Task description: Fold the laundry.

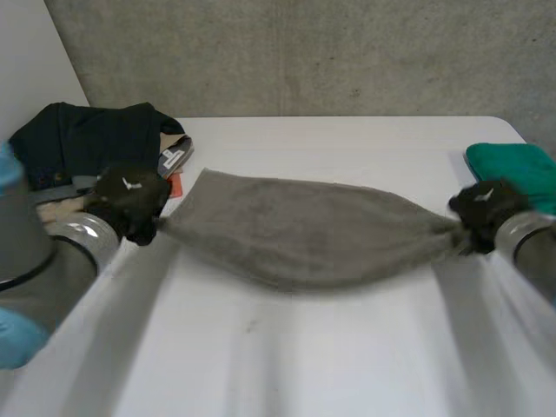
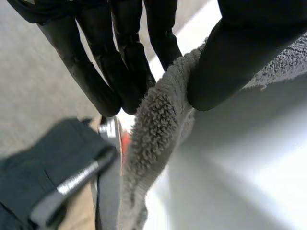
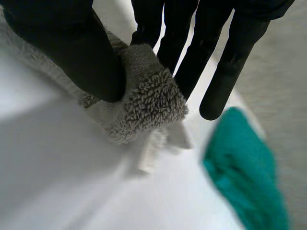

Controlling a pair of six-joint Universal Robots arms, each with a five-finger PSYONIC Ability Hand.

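Note:
A grey towel (image 1: 304, 230) hangs stretched between my two hands above the white table (image 1: 278, 356), sagging in the middle. My left hand (image 1: 130, 201) pinches its left end; in the left wrist view the thumb (image 2: 230, 57) presses the grey towel (image 2: 158, 129) against the fingers (image 2: 120, 62). My right hand (image 1: 486, 211) pinches the right end, bunched to a point. In the right wrist view the thumb (image 3: 81, 52) and fingers (image 3: 192, 57) clamp the bunched towel corner (image 3: 148, 100).
A pile of dark clothes (image 1: 87, 139) with a tag and an orange bit lies at the table's back left, close behind my left hand. A folded green cloth (image 1: 517, 169) lies at the right edge (image 3: 244, 177).

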